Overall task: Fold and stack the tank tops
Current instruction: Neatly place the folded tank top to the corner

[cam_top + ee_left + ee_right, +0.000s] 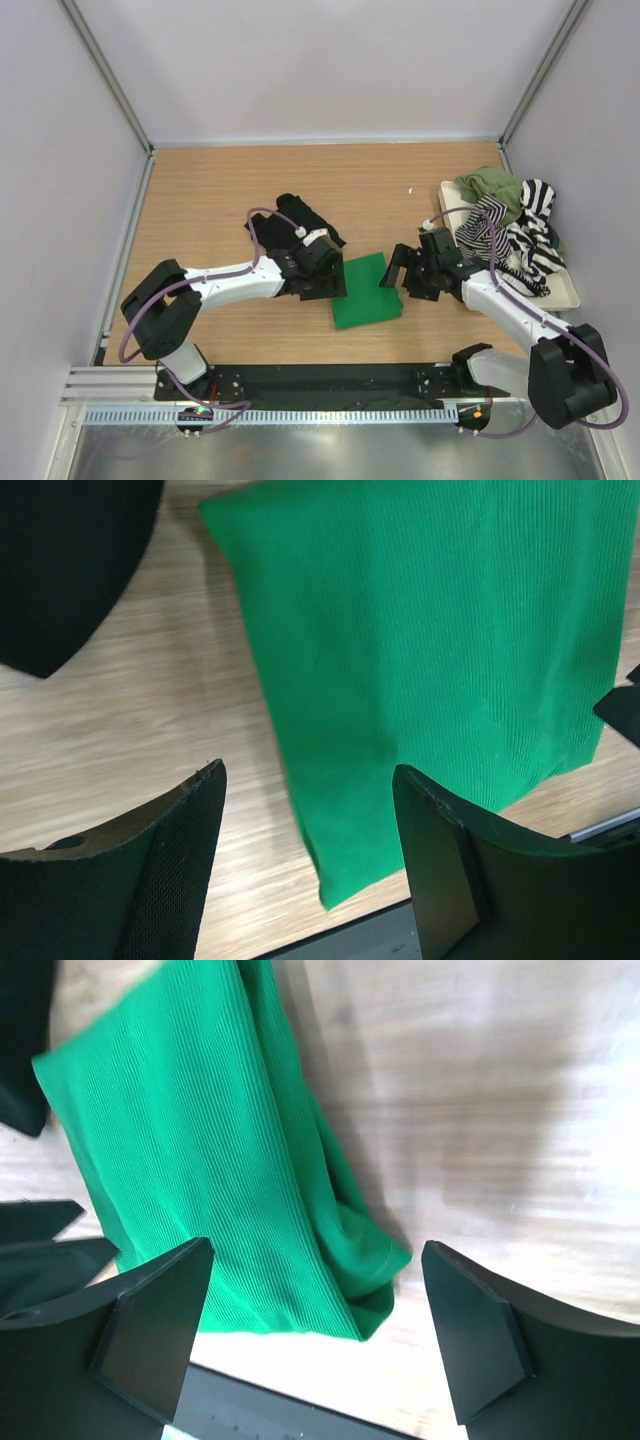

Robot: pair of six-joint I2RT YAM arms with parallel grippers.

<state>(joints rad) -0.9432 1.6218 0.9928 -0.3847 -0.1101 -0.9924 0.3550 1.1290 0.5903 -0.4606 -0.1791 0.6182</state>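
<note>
A bright green tank top point(366, 291) lies folded into a small rectangle on the wooden table between my two arms. My left gripper point(333, 283) hovers over its left edge, open; in the left wrist view the green cloth point(430, 640) lies flat under the gripper point(310, 825), with its near corner in the gap. My right gripper point(401, 274) stands open over the right side; below this gripper point(315, 1310) the green top point(200, 1180) shows a bunched folded corner. A black tank top point(300, 218) lies behind the left gripper, also in the left wrist view point(60, 560).
A white tray point(571, 292) at the right holds an olive tank top point(492, 185) and a black-and-white striped tank top point(527, 235) in a loose heap. The black base rail point(320, 380) runs along the table's near edge. Walls enclose the table on three sides.
</note>
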